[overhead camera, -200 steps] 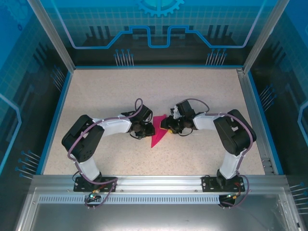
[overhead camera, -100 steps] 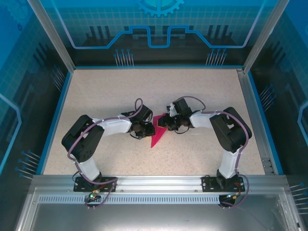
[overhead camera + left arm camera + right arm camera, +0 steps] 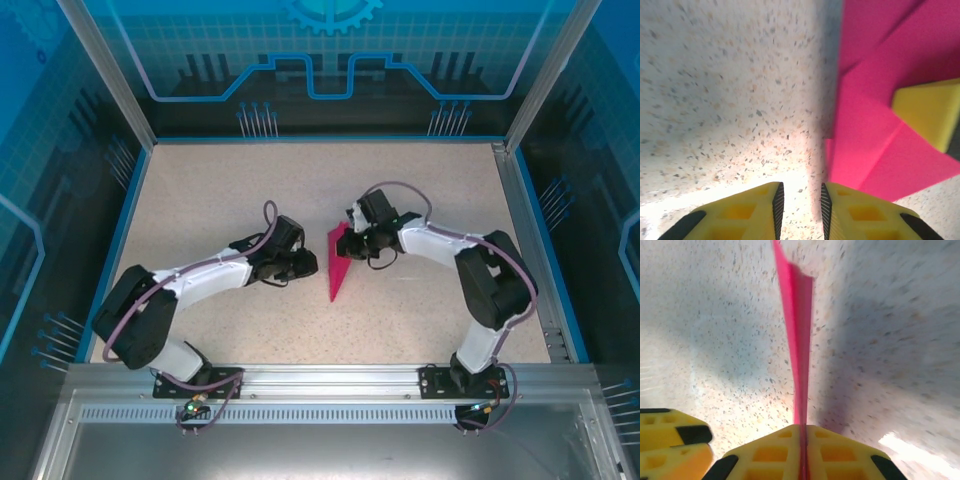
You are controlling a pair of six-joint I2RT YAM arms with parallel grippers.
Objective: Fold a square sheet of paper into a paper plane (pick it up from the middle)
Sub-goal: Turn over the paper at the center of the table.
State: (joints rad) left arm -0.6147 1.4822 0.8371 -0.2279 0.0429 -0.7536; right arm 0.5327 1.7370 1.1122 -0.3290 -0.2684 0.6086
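ok so the big change over the last second: the right gripper has snapped closed on the paper plane, and the left gripper has let go and backed off to its own side; a second ago both were crowded onto the pink paper, which lay wider and flatter; now it's a narrow dart, pinched at its wide rear end with the point running out in front of the right jaws towards the arm bases

right wrist cam backs that up; the two yellow pads are pressed together with the magenta sheet clamped edge-on between them, and the folded body sticks straight ahead of the jaws as a thin blade over the table; whether the nose is touching the surface or riding just above it I honestly can't tell, that view is pretty smeared

left jaws sit a little apart with nothing between them, just speckled tabletop in the gap; the plane is ahead and off to the right of them, with a right fingertip resting on it

my read: folding looks basically done and this is the centre pinch, and lifting it has already begun

pose: left arm stretched low and long, wrist aimed at the plane; right arm arched out, forearm reaching inward, wrist angled down onto the paper
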